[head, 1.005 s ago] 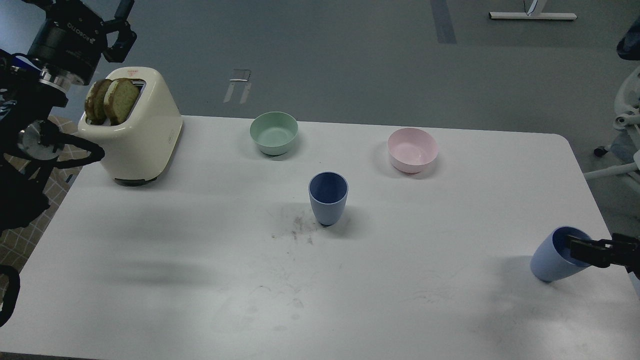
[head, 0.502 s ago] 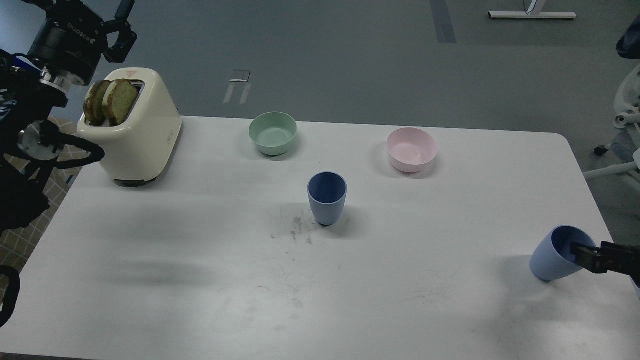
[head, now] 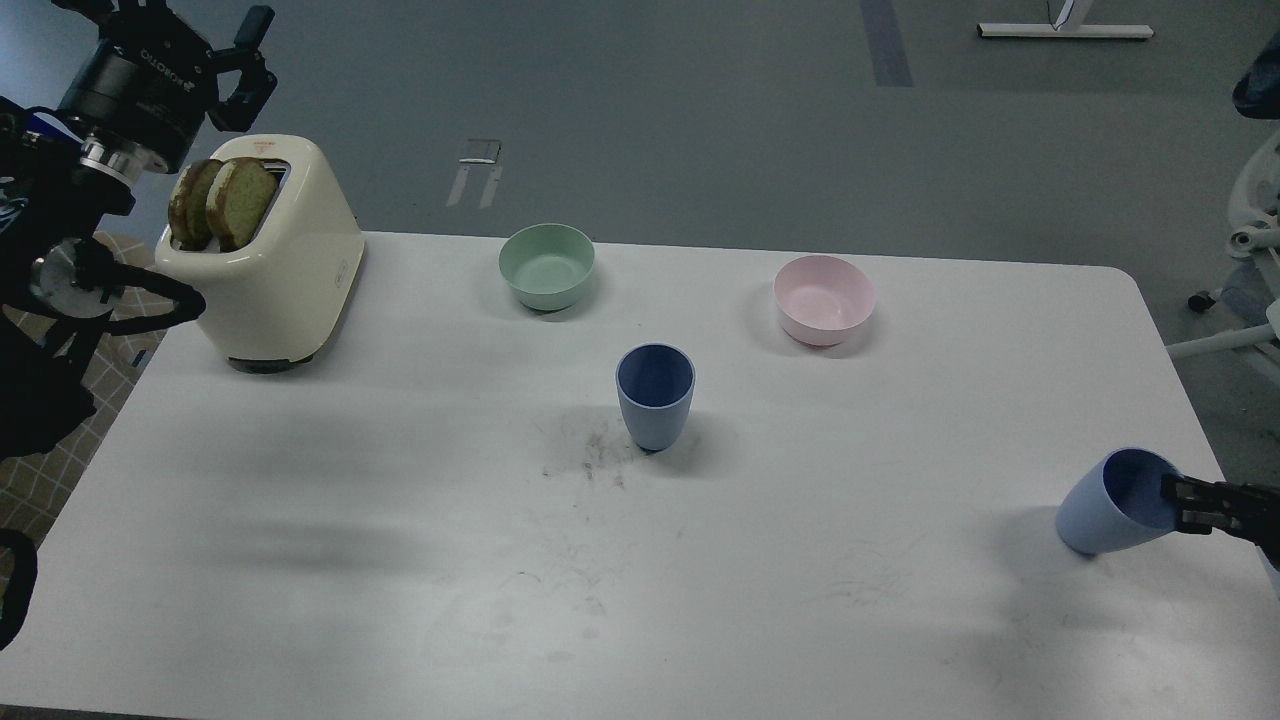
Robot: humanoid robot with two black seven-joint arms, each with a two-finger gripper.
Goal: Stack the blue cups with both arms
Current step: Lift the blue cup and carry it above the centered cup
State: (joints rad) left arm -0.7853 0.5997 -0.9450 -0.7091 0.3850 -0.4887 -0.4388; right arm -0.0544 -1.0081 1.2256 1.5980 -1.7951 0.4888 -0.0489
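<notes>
One blue cup (head: pixel 655 396) stands upright near the middle of the white table (head: pixel 400 520). The second blue cup (head: pixel 1105 505) is at the table's right edge, tilted with its mouth toward the right and its base low near the tabletop. My right gripper (head: pixel 1185 495) comes in from the right edge and is shut on that cup's rim, one finger inside the mouth. My left gripper (head: pixel 195 40) is raised at the far left, above and behind the toaster, fingers spread and empty.
A cream toaster (head: pixel 285 265) with two bread slices stands at the back left. A pale green bowl (head: pixel 547 265) and a pink bowl (head: pixel 824 298) sit behind the upright cup. A chair base (head: pixel 1240 300) is off the table's right side.
My right gripper has closed and come down slightly, and the held cup is in about the same place. The left arm has barely moved.
</notes>
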